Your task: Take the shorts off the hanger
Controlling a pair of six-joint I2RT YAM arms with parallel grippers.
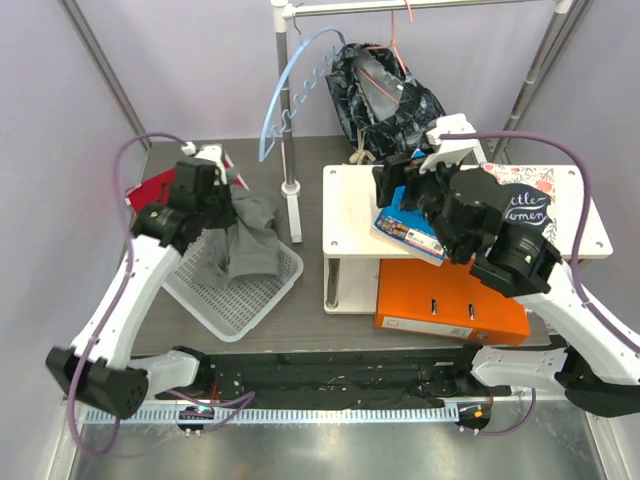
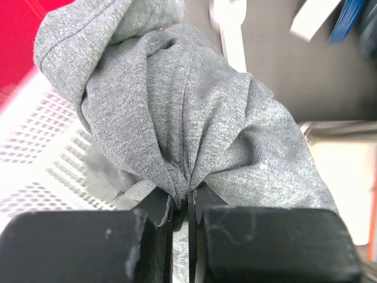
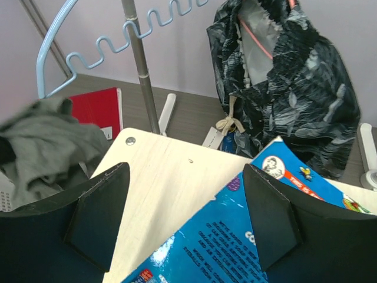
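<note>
Close to the arms, an orange folder [image 1: 450, 300] lies under a small white shelf [image 1: 350, 210]. To its left sits a white basket [image 1: 235, 290] with holes in it. The left gripper [image 2: 188, 206] is over the basket. Its two fingers are pressed together, and they pinch a fold of a grey cloth [image 2: 177, 118]. The rest of the cloth hangs down in a bunch into the basket. A red book [image 1: 150, 185] lies just behind it.

The right gripper [image 3: 185, 218] is above the white shelf, over a blue book [image 3: 235, 236]. Its fingers are spread wide apart.

Far at the back, the shorts [image 3: 288, 76] hang on the hanger [image 3: 259, 41], which hooks on a rail [image 1: 420, 6]. A light-blue hanger [image 3: 88, 50] hangs beside them on the left.
</note>
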